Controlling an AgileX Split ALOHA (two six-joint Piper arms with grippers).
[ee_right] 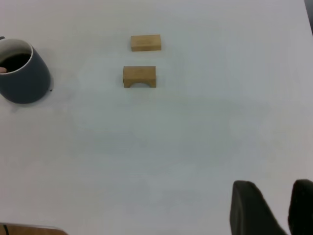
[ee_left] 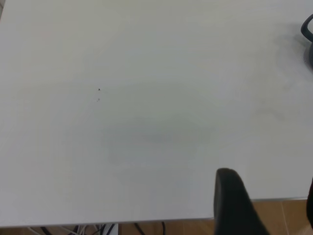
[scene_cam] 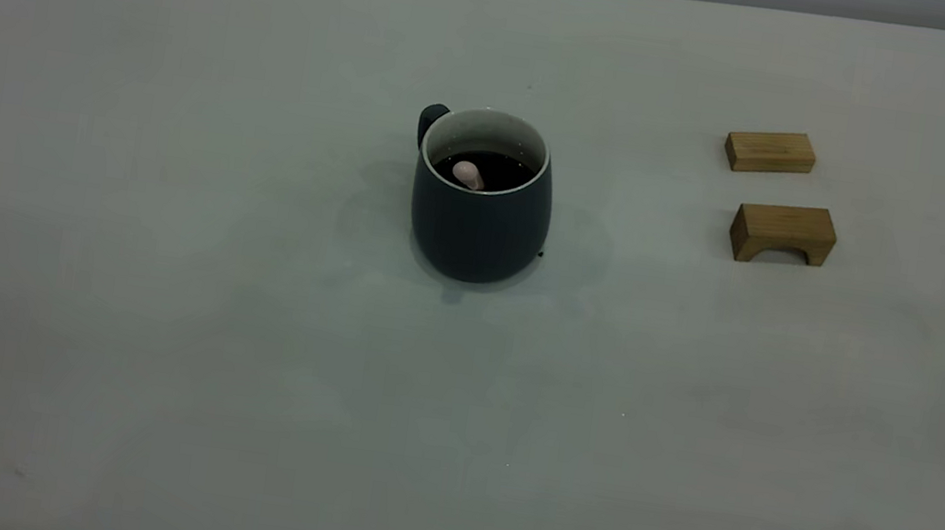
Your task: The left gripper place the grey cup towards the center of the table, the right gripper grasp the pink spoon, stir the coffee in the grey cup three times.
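Exterior view: the grey cup (scene_cam: 480,211) stands upright near the middle of the frame, on the table (scene_cam: 153,303), its loop handle at its upper left.
Coffee: the coffee (scene_cam: 499,172) lies dark inside the cup, below the white rim.
Spoon: the pink spoon (scene_cam: 469,174) is in the cup; only the rounded pink handle end shows above the liquid, leaning toward the near-left wall. Its long axis runs down into the cup, bowl hidden.
Blocks: two wooden blocks (scene_cam: 770,152) sit at the right of the frame, well apart from the cup, one behind the other.
Right gripper: the right gripper (ee_right: 274,208) shows only at the lower right of its wrist view, two finger ends with a narrow gap, nothing between them; the cup sits far off at that view's left edge.
Left gripper: the left gripper (ee_left: 234,200) shows one finger at the lower edge of its view and a sliver of another at the right edge, so the fingers stand wide apart and empty.
Relation: neither arm appears in the exterior view; both are well back from the cup.
Judgement: the spoon already rests in the coffee, so stirring looks finished or abandoned.
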